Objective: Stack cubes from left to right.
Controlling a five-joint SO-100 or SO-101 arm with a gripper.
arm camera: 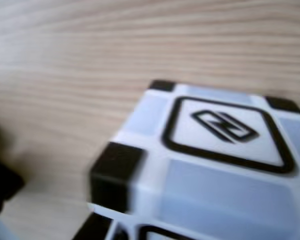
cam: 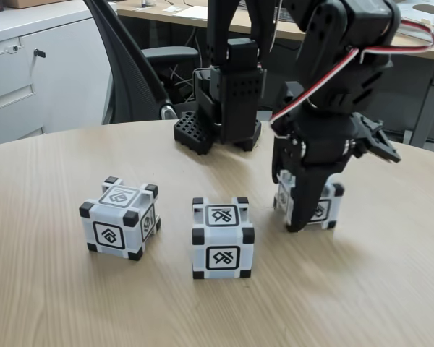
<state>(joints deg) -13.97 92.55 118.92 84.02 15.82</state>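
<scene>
Three cubes sit in a row on the wooden surface [cam: 58, 303] in the fixed view: taking the middle cube [cam: 223, 237] as the marker, the left cube [cam: 120, 217] stands apart to its left and the right cube [cam: 325, 204] to its right, slightly farther back. The black claw [cam: 301, 217] reaches down over the right cube's front, one finger across its face; whether it grips I cannot tell. The wrist view shows a blurred cube [arm camera: 215, 165] close up.

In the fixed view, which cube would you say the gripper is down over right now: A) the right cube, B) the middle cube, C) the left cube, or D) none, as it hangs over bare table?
A: in the fixed view the gripper is lowered over the right cube, with one finger crossing its front face, while the left cube and middle cube stand free.
</scene>
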